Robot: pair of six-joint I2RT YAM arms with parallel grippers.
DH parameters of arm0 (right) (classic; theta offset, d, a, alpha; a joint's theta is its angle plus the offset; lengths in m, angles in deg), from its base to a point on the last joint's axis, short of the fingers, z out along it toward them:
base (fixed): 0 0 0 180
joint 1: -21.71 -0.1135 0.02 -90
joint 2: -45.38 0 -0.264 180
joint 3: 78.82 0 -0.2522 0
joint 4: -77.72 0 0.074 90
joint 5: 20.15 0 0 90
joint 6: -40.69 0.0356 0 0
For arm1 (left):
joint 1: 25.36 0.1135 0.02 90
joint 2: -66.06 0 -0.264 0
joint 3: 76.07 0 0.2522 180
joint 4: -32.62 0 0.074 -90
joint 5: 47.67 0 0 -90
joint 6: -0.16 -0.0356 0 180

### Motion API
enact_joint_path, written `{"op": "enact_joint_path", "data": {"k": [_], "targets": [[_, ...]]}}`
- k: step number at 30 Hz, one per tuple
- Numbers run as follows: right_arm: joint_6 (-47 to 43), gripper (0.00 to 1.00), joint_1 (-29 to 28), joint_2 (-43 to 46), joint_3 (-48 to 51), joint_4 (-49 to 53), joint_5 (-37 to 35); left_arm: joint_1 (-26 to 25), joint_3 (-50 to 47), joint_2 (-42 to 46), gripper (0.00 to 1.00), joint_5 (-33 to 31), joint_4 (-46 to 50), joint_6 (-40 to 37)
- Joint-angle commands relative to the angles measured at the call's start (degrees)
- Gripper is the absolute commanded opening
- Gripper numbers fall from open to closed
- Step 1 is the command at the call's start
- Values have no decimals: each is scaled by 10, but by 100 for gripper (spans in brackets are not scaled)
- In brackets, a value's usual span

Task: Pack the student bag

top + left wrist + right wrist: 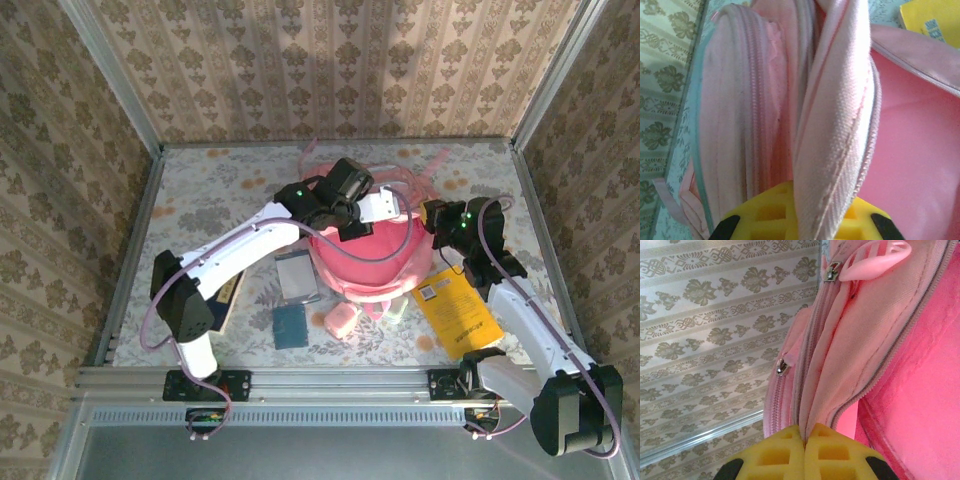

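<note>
Left fingers (765,214) are pinching a fold of pale pink fabric at the left side of the student bag (365,262), pressed tight on its rim. The bag is sitting near the middle of the counter (220,190), its mouth gaping upward between the two arms. Right fingers (775,459) are clamping the zippered edge on the bag's right side, and a yellow book (458,312) is lying on the counter just beside the bag, to its right.

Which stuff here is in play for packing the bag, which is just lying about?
In play: large pink fabric backpack; left tool, right tool, both shut on its opening edge.
Lying about: flat yellow book, grey rectangular notebook, dark-blue square pad, small pink pouch.
</note>
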Motion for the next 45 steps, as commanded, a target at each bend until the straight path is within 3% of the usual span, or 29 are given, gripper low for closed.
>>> {"op": "enact_joint_path", "data": {"k": [1,3,6,8,12,17,20,26,30,37,42,45], "targets": [[-56,23,-2,-10,-44,-29,10,44,67,-13,0,-12,3,91],[-96,45,-1,-15,-58,-41,14,76,116,-24,0,-19,3,155],[-166,56,-3,-10,-84,-22,13,139,211,-60,0,-17,22,266],[-200,60,-4,-4,-88,-26,17,186,258,-83,0,25,20,322],[-273,61,-9,13,-93,-11,24,265,264,-91,0,123,-91,449],[-357,62,-21,35,-101,42,34,332,369,-118,0,100,-75,511],[-414,68,-35,45,-102,77,38,350,380,-90,0,51,-64,470],[-486,68,-66,44,-83,128,49,361,340,-21,0,-10,-57,352],[-526,68,-105,53,-70,145,41,365,287,21,0,-85,-55,276],[-551,67,-136,75,-48,166,63,376,161,108,0,-151,-100,221],[-595,65,-180,62,-65,234,20,377,85,146,0,-242,-147,159],[-627,65,-228,46,-82,278,-26,377,71,152,0,-237,-123,184]]}}
